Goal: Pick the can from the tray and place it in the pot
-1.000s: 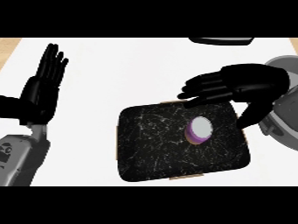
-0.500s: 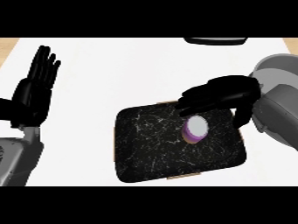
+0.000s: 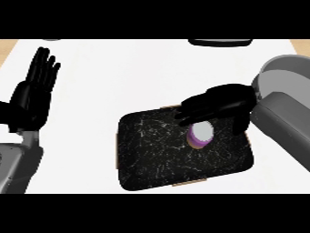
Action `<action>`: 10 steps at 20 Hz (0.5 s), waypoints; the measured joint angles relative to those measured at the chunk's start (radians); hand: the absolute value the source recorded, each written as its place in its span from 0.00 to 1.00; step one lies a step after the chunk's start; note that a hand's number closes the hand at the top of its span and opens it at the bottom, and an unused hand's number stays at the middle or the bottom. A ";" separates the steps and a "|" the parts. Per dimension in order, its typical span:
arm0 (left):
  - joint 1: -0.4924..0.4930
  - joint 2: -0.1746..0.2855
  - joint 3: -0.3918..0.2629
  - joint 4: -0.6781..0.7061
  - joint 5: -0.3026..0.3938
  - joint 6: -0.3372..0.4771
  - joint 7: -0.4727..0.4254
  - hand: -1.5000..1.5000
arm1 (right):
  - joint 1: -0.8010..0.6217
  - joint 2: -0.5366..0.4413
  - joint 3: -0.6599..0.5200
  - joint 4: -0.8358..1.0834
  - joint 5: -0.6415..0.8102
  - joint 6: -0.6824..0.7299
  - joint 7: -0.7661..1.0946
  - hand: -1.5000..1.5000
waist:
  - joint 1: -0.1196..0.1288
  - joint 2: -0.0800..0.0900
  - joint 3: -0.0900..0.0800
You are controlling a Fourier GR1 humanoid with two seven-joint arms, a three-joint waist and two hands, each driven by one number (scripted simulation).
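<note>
A can (image 3: 201,135) with a purple side and a white top stands on the black speckled tray (image 3: 154,159), near its far right part. My right hand (image 3: 219,103) is over the can from behind. Its fingers (image 3: 186,117) stretch out to the left behind the can and the thumb (image 3: 240,124) is off to its right, so the can's far side is hidden. A dark rim at the far edge looks like the pot (image 3: 219,42); only a sliver of it shows. My left hand (image 3: 31,98) rests open at the left, fingers up.
The white counter (image 3: 137,73) spreads around the tray, with wooden strips at its far left and far right corners. My grey right forearm (image 3: 291,118) fills the right side beside the tray.
My right hand has dropped lower and drawn back toward me over the can, and its fingers are still stretched out. The left hand has stayed put.
</note>
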 measured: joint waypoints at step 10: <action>0.018 -0.024 0.022 -0.008 -0.028 -0.012 -0.007 0.50 | -0.001 0.112 -0.023 0.143 0.114 -0.051 -0.002 0.00 | -0.007 -0.002 0.000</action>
